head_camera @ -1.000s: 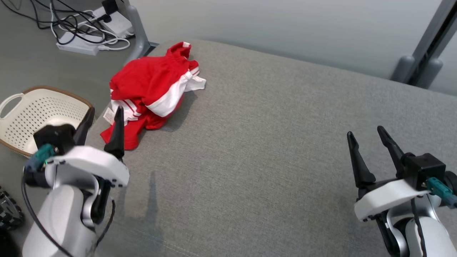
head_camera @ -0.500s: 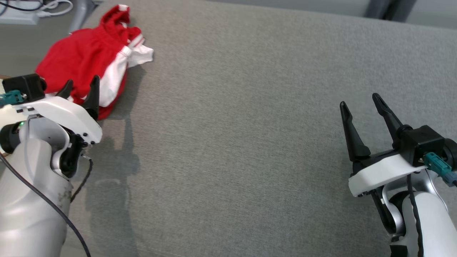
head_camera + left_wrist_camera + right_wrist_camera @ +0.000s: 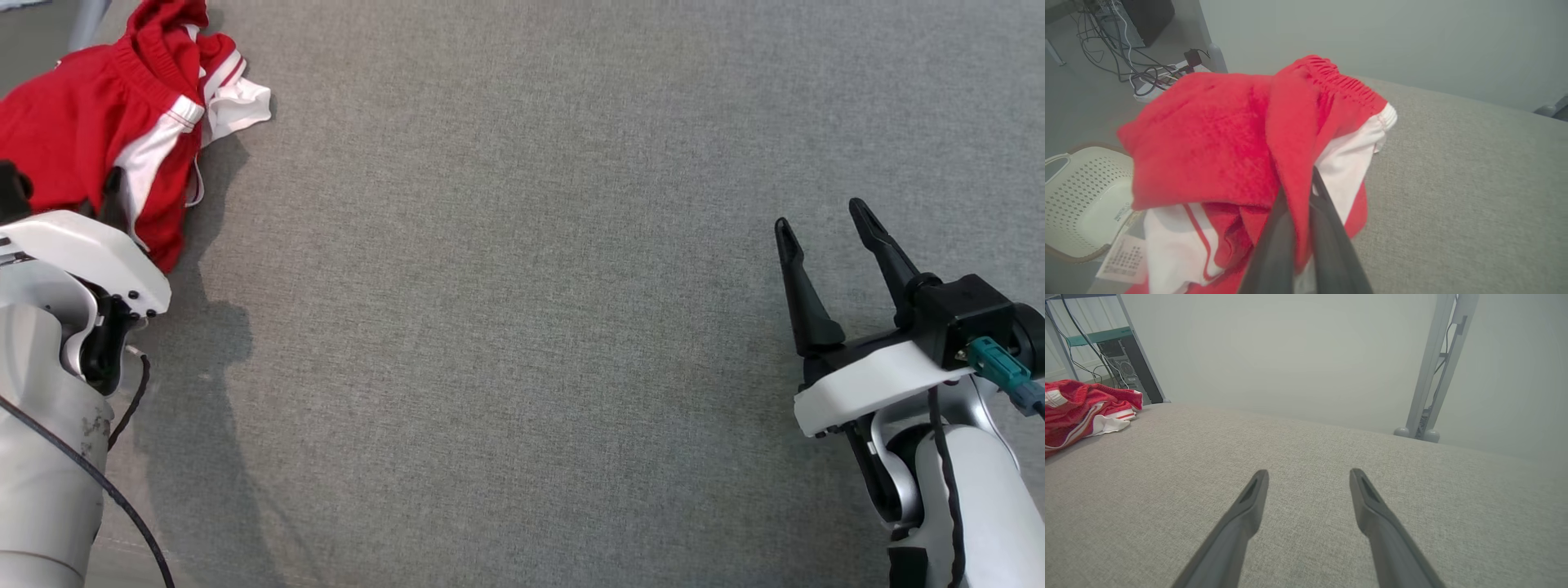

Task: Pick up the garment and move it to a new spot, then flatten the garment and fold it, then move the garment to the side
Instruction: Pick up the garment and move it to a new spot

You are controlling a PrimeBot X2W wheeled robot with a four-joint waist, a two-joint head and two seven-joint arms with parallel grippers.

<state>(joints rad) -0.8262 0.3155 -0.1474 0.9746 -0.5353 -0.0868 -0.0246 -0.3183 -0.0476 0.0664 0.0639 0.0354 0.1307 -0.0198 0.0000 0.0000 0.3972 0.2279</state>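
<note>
Our left fingers (image 3: pixel 1274 245) were clamped together on a red fold of the garment (image 3: pixel 1208 134). The left wrist view showed that grip, while in the head view the fingertips showed past the arm's white housing (image 3: pixel 82 245). Our right fingers (image 3: pixel 1241 522) stood apart, holding nothing, well away from the garment bunched at the far left corner of the grey fabric surface (image 3: pixel 522 327). Beyond that edge we saw a basket (image 3: pixel 1073 192) and cables (image 3: pixel 1122 61). The right wrist view added a pale wall (image 3: pixel 1290 355) and a metal post (image 3: pixel 1437 367).
</note>
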